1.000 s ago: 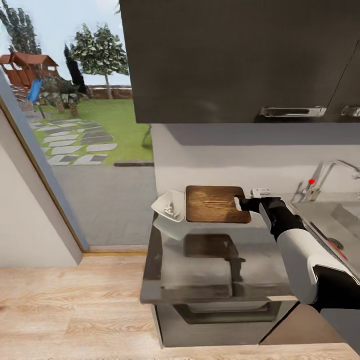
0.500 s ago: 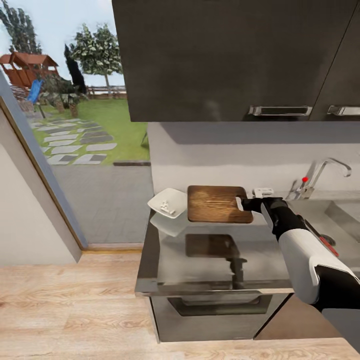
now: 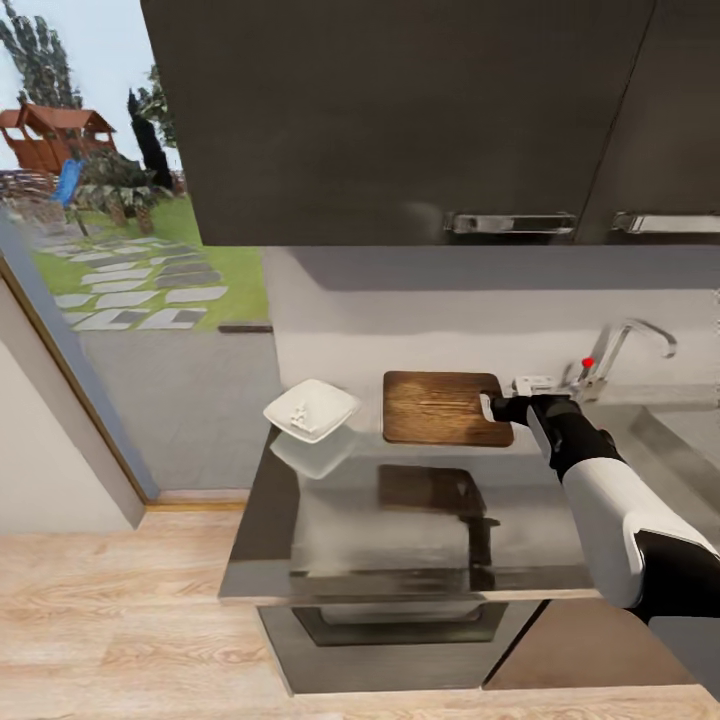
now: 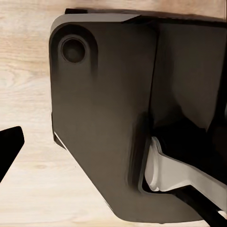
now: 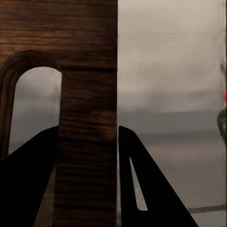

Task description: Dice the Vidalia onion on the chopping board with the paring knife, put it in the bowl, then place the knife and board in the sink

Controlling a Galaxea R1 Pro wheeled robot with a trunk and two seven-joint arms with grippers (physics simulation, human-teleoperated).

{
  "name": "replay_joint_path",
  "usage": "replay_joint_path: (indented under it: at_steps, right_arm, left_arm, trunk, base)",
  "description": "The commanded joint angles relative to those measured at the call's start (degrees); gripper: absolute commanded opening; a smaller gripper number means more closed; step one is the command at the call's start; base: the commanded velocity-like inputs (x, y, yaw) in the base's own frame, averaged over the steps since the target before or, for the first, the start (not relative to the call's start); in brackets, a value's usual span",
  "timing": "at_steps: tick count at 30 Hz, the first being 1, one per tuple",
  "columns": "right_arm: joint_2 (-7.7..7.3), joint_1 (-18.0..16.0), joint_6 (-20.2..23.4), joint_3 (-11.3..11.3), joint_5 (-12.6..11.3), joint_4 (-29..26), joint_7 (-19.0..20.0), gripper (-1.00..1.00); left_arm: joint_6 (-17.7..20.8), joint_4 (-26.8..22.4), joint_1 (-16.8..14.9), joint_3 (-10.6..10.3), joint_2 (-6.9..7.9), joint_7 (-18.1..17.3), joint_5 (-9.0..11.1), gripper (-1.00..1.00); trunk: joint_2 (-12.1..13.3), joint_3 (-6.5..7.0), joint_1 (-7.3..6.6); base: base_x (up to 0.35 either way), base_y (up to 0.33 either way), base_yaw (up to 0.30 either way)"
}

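From the head camera, your right gripper [image 3: 492, 408] is clamped on the handle end of the chopping board [image 3: 440, 407], which hangs above the countertop [image 3: 420, 530] with its reflection below it. Over the last second the view has swung right, so much of the apparent shift is the camera's — but the gap between board and bowl [image 3: 311, 409] has truly widened, the diced onion [image 3: 300, 411] left in it. You are carrying the board toward the sink [image 3: 670, 440].

The left wrist camera sees the robot's dark base over wooden floor; I cannot tell that gripper's state.

The right wrist camera confirms it — both fingers [image 5: 142, 189] pinch the board's strip beside the handle slot [image 5: 33, 109].
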Motion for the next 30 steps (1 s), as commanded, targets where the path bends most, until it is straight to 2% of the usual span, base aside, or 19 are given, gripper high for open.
replay_joint_path:
  at_steps: [1, 15, 30]
  right_arm:
    - [0.01, -0.04, 0.26, -0.36, 0.46, -0.11, 0.5, -1.0]
    - [0.1, -0.04, 0.28, -0.32, 0.46, -0.02, 0.37, -1.0]
    - [0.15, -0.04, 0.28, -0.29, 0.39, 0.3, -0.22, -1.0]
  left_arm:
    - [-0.28, 0.23, -0.11, -0.48, -0.04, 0.06, 0.5, 1.0]
    - [-0.28, 0.23, -0.11, -0.48, -0.1, 0.07, 0.5, 1.0]
    - [-0.28, 0.23, -0.11, -0.48, -0.04, 0.07, 0.5, 1.0]
  trunk:
    - [-0.12, -0.11, 0.04]
    - [-0.12, -0.07, 0.04]
    - [-0.12, 0.75, 0.04]
  base:
    - [0.032, -0.319, 0.0]
    - [0.002, -0.336, -0.009]
    - [0.0, -0.338, -0.184]
